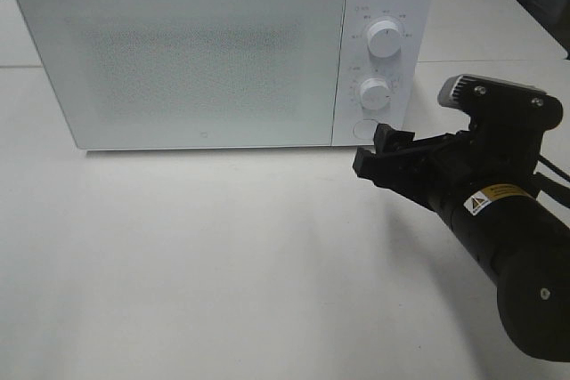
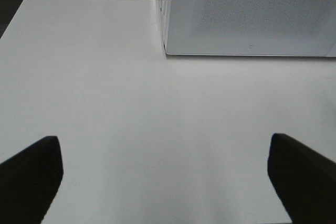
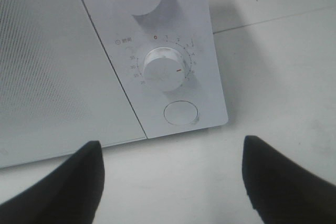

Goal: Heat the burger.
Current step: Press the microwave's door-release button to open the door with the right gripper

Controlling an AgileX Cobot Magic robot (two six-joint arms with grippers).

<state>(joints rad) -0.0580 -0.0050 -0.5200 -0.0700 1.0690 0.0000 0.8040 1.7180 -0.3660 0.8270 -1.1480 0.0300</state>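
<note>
Two tools spread, left tool, right tool, microwave interior hidden.

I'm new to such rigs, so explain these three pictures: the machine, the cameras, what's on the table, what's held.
It is a robot with two arms, each ending in a gripper. One camera looks down from high up: a white microwave, door closed, stands on a white table, with the right gripper near its control panel. The other two cameras ride on the wrists. The left gripper is open over bare table; the right, also open, faces the lower knob and round button. Neither holds anything. No burger shows.
</note>
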